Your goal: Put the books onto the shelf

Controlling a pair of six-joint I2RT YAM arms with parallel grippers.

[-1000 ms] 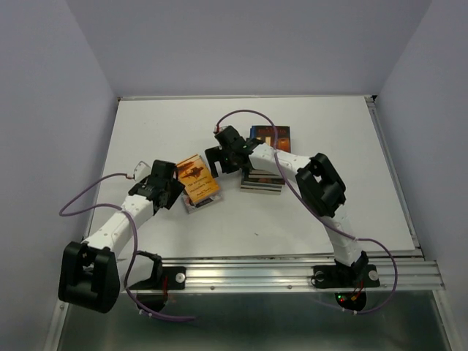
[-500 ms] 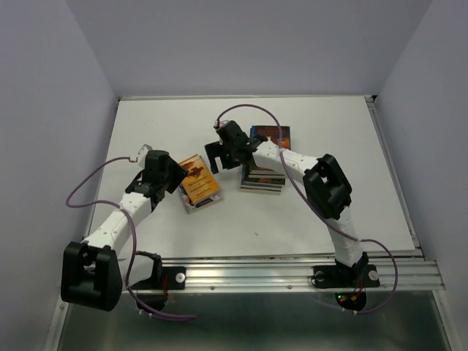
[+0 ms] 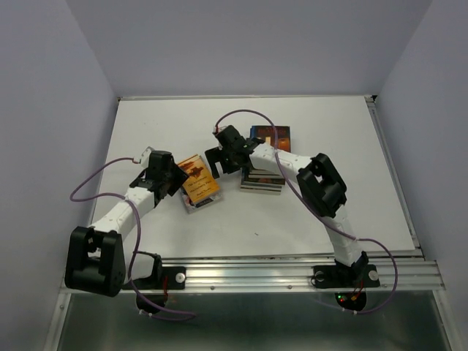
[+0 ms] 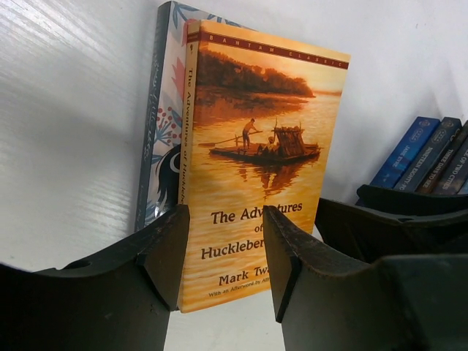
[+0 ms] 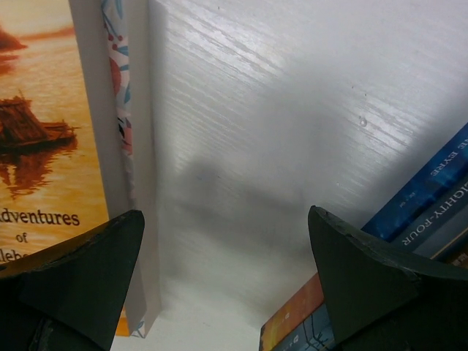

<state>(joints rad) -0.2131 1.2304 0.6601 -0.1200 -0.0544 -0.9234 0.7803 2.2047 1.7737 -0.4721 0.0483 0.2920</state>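
shifted slightly along orange book (image 4: 263,146) edge: left gripper (image 4: 223,227), fingers half parted, gripping nothing. right gripper (image 5: 227,227) spread wide over bare table (image 5: 241,146) between book and stack (image 3: 261,183).

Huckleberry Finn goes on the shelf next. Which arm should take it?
Left, I'd say. The left hand hovers half open at the left edge of the Huckleberry Finn book. The right hand, wide open, faces bare table between that book and the book stack.
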